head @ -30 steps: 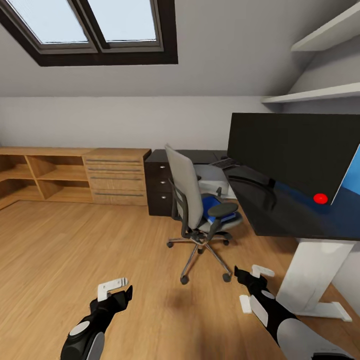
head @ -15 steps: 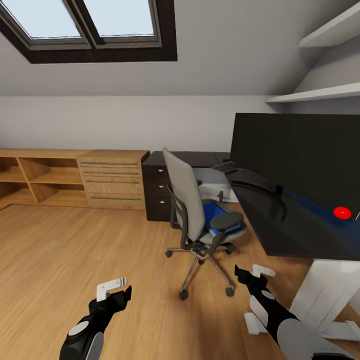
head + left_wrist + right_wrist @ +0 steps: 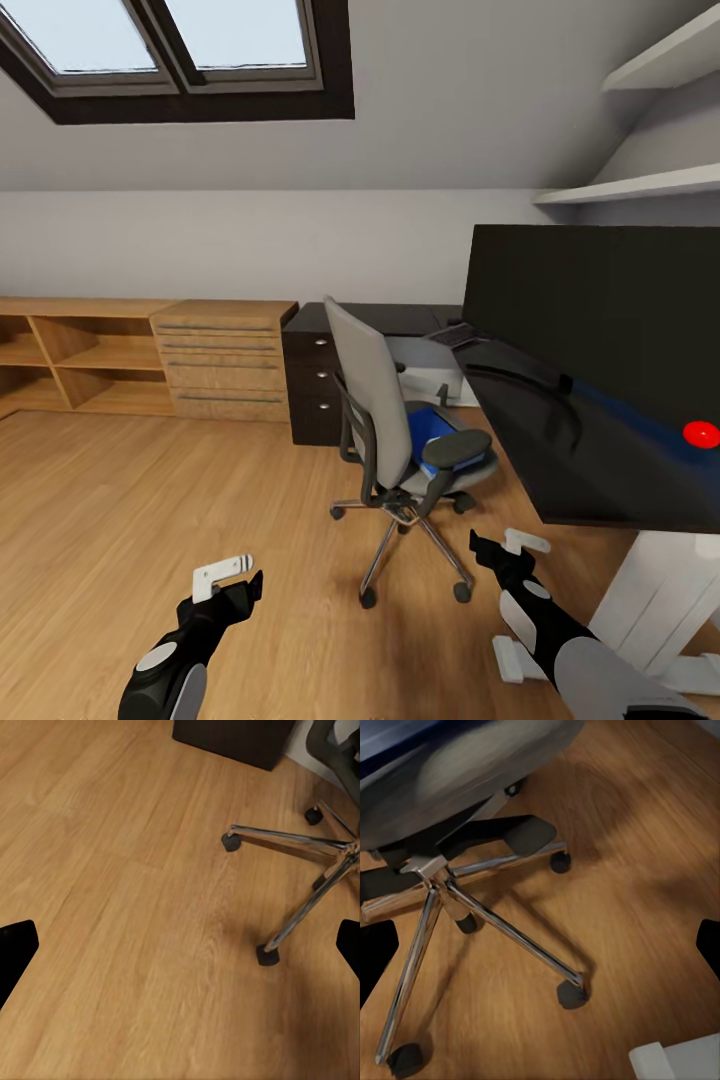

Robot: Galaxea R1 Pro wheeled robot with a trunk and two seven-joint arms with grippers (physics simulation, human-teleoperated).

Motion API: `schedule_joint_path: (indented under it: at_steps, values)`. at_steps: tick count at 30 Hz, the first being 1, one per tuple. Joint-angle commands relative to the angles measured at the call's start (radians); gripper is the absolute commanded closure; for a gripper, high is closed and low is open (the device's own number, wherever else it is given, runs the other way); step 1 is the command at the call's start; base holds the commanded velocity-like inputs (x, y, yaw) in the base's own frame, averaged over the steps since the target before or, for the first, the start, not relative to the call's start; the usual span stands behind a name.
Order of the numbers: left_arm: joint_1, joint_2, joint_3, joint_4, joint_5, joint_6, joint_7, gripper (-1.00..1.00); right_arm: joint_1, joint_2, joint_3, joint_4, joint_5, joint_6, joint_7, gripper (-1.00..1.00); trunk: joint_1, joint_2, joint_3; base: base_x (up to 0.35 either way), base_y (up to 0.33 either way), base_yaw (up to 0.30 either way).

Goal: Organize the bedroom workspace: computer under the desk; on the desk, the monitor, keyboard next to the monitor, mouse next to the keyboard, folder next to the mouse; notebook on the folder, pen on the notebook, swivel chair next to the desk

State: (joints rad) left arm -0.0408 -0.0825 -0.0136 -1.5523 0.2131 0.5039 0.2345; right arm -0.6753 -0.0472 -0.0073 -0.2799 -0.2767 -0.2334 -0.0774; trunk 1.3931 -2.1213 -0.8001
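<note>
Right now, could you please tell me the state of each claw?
Left claw: open, holding nothing, above the wood floor.
Right claw: open, holding nothing, near the swivel chair.

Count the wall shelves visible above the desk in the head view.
2. The upper wall shelf runs off the top right corner; the lower wall shelf sits just above the monitor. More may lie beyond the frame edge.

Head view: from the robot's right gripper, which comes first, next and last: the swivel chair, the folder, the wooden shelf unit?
From the right gripper:
1. swivel chair, just ahead, base closest.
2. folder, on the chair's seat.
3. wooden shelf unit, far wall, leftward.
</note>
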Motion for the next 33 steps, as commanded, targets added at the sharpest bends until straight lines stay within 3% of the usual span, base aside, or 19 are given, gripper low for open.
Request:
schedule_joint_path:
  at_steps: [1,26,29,33]
  values:
    - [-0.001,0.000,-0.001,-0.001,0.011,0.003,0.009,-1.00,-0.001,0.000,0.000,0.000,-0.002,-0.003,-0.001,-1.00,0.004,-0.008,-0.004,0.002,0.000,0.000]
    - [-0.001,0.000,0.000,0.000,0.008,-0.003,0.012,-1.00,-0.001,0.002,0.006,-0.009,0.001,-0.040,-0.009,-1.00,0.100,-0.183,-0.083,0.000,0.000,0.000]
    - [-0.001,0.000,-0.002,0.002,0.008,-0.005,0.014,-1.00,-0.036,-0.018,0.006,-0.013,0.003,-0.045,-0.020,-1.00,0.111,-0.204,-0.092,0.000,0.000,0.000]
    - [-0.001,0.000,-0.002,0.004,0.008,-0.005,0.014,-1.00,-0.068,-0.019,0.006,-0.013,0.003,-0.047,-0.022,-1.00,0.123,-0.225,-0.101,0.000,0.000,0.000]
